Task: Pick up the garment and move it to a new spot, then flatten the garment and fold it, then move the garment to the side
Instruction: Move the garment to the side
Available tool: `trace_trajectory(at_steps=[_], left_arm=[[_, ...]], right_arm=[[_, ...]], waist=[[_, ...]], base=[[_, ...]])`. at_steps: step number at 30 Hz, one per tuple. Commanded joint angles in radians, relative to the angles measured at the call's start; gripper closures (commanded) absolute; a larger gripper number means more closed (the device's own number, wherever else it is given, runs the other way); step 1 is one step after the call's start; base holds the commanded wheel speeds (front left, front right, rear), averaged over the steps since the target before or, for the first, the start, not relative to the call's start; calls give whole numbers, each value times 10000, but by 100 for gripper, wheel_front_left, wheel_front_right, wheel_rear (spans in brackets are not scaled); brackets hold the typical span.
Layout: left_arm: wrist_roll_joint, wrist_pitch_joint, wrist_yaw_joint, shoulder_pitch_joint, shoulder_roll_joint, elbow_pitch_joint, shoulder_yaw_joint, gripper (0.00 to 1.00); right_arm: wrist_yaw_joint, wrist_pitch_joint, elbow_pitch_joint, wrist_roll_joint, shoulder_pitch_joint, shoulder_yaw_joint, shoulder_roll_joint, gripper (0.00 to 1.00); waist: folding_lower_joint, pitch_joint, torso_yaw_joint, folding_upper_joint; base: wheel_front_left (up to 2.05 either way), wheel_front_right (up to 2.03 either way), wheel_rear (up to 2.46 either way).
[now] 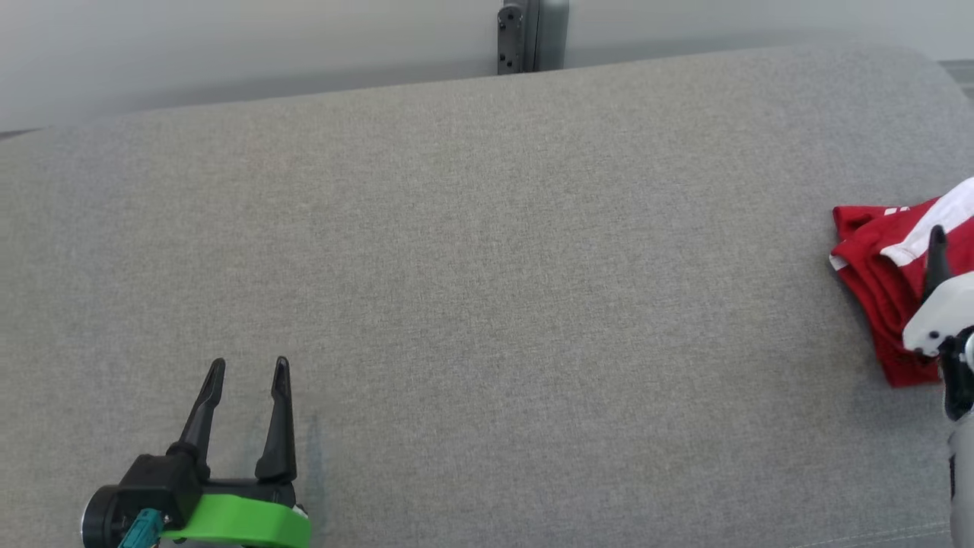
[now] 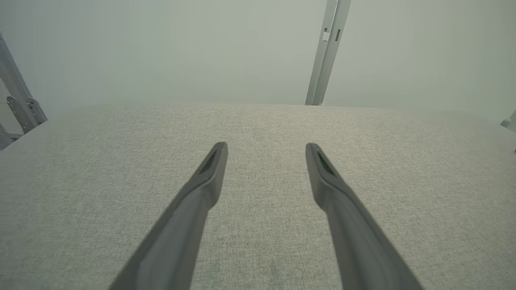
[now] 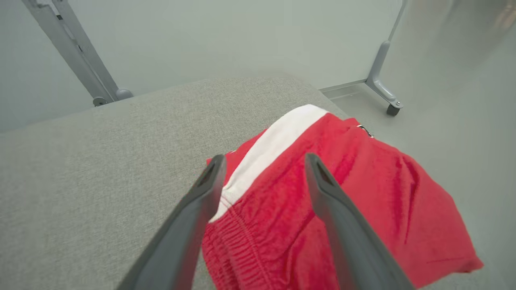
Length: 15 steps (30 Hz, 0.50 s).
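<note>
Head view: red fabric garment with white stripe (image 1: 883,289) cut by right edge, part covered by white wrist housing (image 1: 940,316). Of the right gripper (image 3: 265,158), one dark finger (image 1: 937,255) in head view, rest off frame. Green-and-black base of the left gripper (image 1: 250,363) clipped at bottom edge. Grey metal post (image 1: 533,34) cut at top. Right wrist view: garment runs off bottom edge, small mark (image 3: 365,129) near far hem unreadable, top right corner blurred. Left wrist view: red speck (image 2: 514,151) at right edge, too small to tell.
</note>
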<state>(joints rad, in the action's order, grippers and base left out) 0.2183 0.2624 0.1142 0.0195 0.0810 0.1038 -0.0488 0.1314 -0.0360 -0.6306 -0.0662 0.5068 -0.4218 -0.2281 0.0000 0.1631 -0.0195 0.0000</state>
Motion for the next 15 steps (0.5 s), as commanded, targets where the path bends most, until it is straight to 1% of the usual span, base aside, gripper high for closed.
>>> trace_trajectory(at_steps=[1, 4, 6, 9, 15], left_arm=[[103, 25, -54, 239, -17, 71, 104, 0], [159, 26, -102, 449, -90, 199, 203, 0], [265, 25, -154, 564, -127, 368, 288, 0], [319, 25, -130, 698, -161, 590, 360, 0], [214, 25, -48, 814, -162, 1236, 444, 0]], right_arm=[[-17, 135, 400, -331, -571, 335, 76, 0], [-17, 237, 1317, -879, -1627, 846, 225, 0], [-17, 390, 2041, -1095, -2385, 1013, 390, 0], [-15, 689, 3088, -1183, -3482, 1229, 740, 0], [-15, 1000, 4811, -1028, -5068, 1753, 1399, 0]], waist=[[0, -792, 13, 0], [0, -1179, 75, 0], [0, -1454, 169, 0], [0, -1766, 296, 0], [0, -2162, 431, 0]], base=[[0, 0, 0], [0, 0, 0], [0, 0, 0], [0, 0, 0], [0, 0, 0]])
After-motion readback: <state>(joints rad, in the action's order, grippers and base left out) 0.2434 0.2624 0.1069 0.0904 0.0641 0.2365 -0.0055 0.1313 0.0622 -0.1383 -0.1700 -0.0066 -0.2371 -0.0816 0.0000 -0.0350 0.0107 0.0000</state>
